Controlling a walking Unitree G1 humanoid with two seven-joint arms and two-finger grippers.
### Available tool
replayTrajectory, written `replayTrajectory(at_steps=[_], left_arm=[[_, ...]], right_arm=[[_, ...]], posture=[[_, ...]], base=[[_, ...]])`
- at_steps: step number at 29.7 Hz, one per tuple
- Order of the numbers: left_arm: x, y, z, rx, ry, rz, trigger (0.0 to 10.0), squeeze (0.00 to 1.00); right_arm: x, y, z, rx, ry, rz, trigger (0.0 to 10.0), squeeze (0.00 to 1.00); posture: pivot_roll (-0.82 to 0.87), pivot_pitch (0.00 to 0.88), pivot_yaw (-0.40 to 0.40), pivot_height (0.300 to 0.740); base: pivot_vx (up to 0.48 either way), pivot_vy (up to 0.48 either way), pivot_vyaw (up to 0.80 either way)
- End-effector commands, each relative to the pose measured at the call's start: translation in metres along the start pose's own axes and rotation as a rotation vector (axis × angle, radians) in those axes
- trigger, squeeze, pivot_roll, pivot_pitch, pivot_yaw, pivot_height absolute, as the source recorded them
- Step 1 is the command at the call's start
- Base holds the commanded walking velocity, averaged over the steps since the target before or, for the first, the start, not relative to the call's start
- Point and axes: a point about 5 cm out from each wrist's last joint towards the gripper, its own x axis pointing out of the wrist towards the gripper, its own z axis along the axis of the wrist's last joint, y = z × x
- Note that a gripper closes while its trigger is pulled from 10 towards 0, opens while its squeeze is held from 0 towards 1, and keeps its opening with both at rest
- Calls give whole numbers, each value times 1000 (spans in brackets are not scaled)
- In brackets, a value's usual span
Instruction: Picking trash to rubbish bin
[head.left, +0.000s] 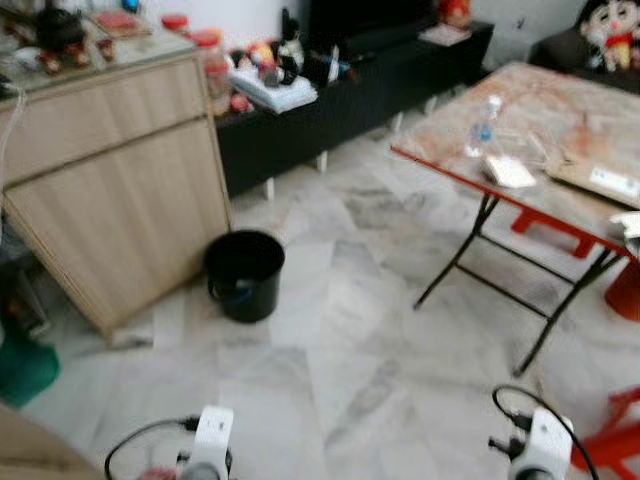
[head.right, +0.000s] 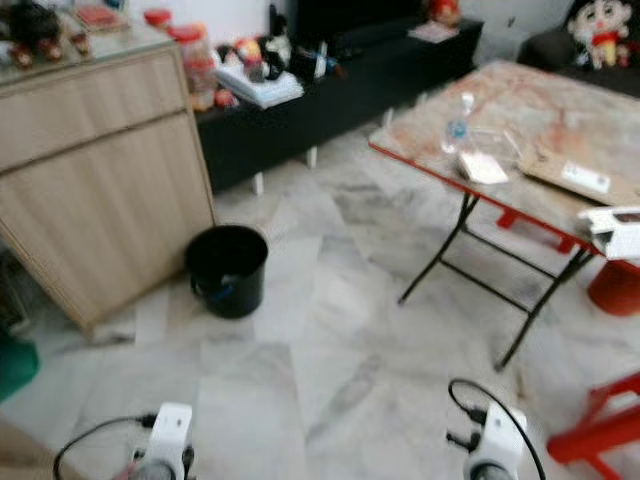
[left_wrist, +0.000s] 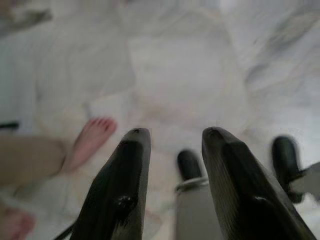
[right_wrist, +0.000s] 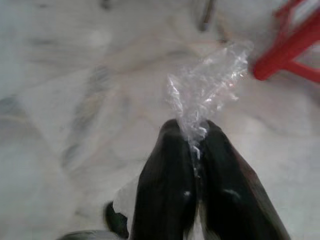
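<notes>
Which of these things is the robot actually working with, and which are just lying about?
In the job:
- plastic wrap, pinched in the shut right gripper
- black bin on the floor, beside the cabinet
- left gripper, open and holding nothing

Just lying about:
- bottle and papers on the folding table
- wooden cabinet
- doll

no text, label, brand, number or sign can be read anywhere. the flat box (head.left: 600, 180) on the folding table carries a pale label, too blurred to make out. the jars (head.left: 208, 45) on the black bench (head.left: 120, 190) and the water bottle (head.left: 483, 127) bear labels as well, but nothing on them is legible.
</notes>
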Motion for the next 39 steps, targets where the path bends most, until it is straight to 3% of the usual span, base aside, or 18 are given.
replayTrajectory(at_steps=[1, 15, 33, 39], left_arm=[[-1, 4, -4, 6, 12, 9, 10000, 0], [-1, 3, -4, 8, 11, 7, 10000, 0], [-1, 3, -4, 14, 10, 3, 10000, 0], [0, 3, -3, 16, 8, 1, 10000, 0]], right_arm=[[2, 5, 8, 11, -20, 4, 10000, 0], [3, 8, 11, 6, -32, 7, 10000, 0], [4, 4, 14, 38, -31, -14, 10000, 0], [4, 3, 16, 44, -33, -22, 10000, 0]], posture=[[-114, 54, -74, 740], [-113, 50, -74, 740], [-111, 30, -70, 740], [-111, 25, -70, 740]], base=[[319, 0, 0], [363, 0, 338], [325, 0, 0], [339, 0, -667]])
